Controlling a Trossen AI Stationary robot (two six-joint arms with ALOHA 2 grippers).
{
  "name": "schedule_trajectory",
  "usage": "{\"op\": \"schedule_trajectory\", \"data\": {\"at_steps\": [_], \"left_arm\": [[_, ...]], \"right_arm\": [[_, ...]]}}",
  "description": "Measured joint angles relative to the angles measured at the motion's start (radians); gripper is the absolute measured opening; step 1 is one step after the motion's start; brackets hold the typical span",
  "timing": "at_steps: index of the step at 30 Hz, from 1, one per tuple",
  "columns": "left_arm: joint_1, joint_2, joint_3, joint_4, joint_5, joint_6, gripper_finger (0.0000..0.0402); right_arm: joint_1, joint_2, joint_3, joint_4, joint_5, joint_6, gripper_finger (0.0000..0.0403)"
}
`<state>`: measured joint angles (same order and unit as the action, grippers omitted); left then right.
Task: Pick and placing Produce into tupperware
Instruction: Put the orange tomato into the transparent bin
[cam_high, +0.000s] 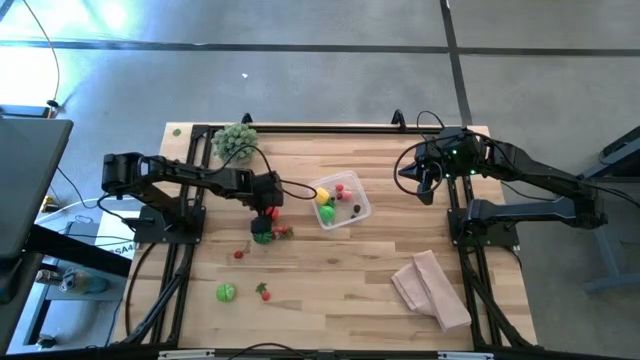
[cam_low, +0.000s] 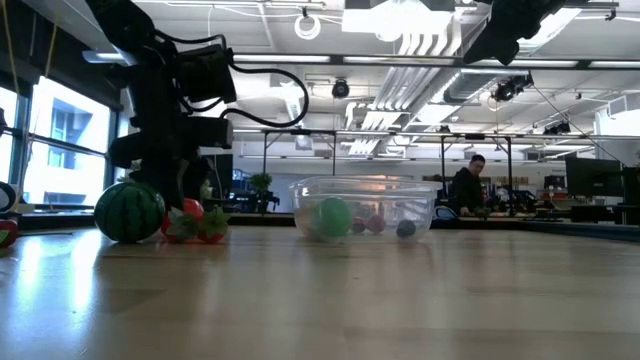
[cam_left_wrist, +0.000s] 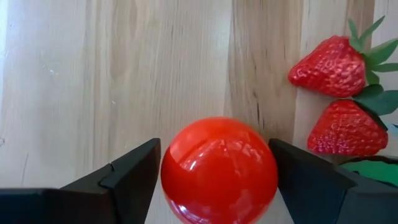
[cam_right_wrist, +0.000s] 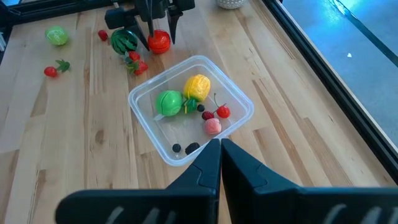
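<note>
Counter: wood (cam_high: 340, 270), with toy produce spread on it.
Left pincer (cam_left_wrist: 214, 180): down at the counter, fingers (cam_left_wrist: 134, 174) apart, one on each side of a red ball (cam_left_wrist: 219, 171). Not squeezing yet, I think.
Strawberries (cam_left_wrist: 339, 93): two, just beside that pincer.
Melon (cam_right_wrist: 124, 40): close by the red ball.
Box (cam_high: 357, 213): clear, near the left pincer, already holding a few fruits.
Right pincer (cam_right_wrist: 219, 149): fingers together, waiting up high, off to the right of the box.
Step now: grabbing the red ball.
Next: squeeze gently, lift, carry it over the box, let go.
</note>
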<state>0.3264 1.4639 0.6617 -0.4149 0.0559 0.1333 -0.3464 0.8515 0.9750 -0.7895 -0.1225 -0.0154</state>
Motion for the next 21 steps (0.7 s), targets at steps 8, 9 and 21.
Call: {"op": "schedule_trajectory", "data": {"at_steps": [8,9,21], "left_arm": [[0.000,0.000,0.000,-0.003,0.008,-0.002,0.0255],[0.000,0.000,0.000,-0.003,0.009,-0.003,0.0253],[0.000,0.000,0.000,-0.003,0.012,-0.008,0.0257]], "right_arm": [[0.000,0.000,0.000,0.000,0.000,0.000,0.0004],[0.000,0.000,0.000,0.000,0.000,0.000,0.0004],[0.000,0.000,0.000,0.000,0.000,0.000,0.0004]]}}
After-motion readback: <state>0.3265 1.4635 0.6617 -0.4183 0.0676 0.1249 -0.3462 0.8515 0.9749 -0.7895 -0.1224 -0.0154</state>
